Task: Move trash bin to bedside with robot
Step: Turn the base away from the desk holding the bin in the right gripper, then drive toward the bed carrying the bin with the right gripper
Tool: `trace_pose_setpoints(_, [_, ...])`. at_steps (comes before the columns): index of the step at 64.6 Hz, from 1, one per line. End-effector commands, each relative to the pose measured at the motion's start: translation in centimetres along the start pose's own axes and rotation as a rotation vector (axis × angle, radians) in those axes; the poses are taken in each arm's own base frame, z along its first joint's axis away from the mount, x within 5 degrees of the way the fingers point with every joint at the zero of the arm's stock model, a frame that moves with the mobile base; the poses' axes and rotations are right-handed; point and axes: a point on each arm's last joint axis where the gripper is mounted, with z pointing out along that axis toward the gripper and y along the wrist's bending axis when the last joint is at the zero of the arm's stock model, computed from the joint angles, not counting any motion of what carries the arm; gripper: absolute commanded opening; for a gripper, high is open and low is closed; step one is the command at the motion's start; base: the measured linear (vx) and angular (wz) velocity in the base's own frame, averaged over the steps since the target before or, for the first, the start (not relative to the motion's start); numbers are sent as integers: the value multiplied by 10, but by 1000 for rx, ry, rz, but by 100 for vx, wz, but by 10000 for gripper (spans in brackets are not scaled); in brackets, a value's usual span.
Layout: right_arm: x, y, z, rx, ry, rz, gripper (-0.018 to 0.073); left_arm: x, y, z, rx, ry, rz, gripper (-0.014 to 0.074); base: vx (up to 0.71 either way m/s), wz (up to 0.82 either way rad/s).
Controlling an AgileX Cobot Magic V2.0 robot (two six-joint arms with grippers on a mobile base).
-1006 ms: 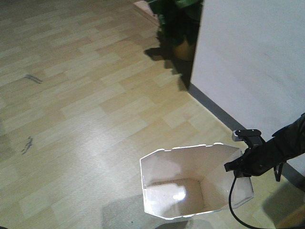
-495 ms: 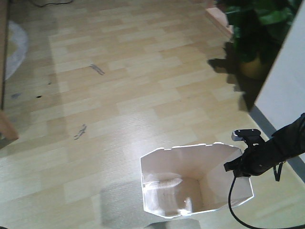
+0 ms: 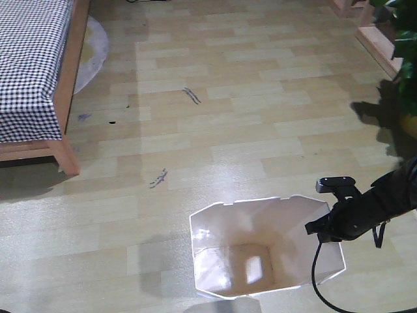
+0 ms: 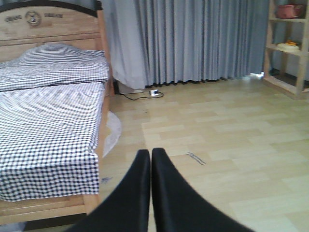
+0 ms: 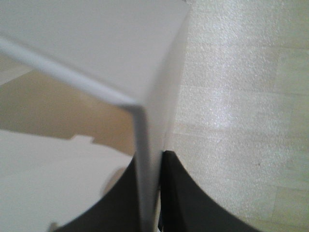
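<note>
One trash bin [image 3: 260,225] is lower centre in my front view, with the right gripper [image 3: 324,229] clamped onto its right rim. One bed [image 3: 32,65], upper left, is well apart. My left gripper [image 4: 151,162] is pressed together, empty.

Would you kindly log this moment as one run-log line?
right gripper: shut on trash bin | left gripper: shut, empty | trash bin: upright, empty | bed: ahead-left, not reached

My right arm [image 3: 378,203] reaches in from the side, and my right gripper [image 3: 324,229] pinches the trash bin [image 3: 260,225] wall between both fingers. My left gripper [image 4: 150,152] points level, fingers pressed together.
</note>
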Motion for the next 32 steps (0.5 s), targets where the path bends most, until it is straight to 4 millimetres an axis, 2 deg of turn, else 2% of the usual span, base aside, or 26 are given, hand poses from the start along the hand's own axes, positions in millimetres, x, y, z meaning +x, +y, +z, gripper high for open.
trace_pose_setpoints(1, [-13,12,-20,-99,-57,6,-6,-14,-1,-2,7,-98,-9,-6,12,23])
trace_pose_setpoints(32, [-13,12,-20,-99,-57,6,-6,-14,-1,-2,7,-98,-9,-6,17,12])
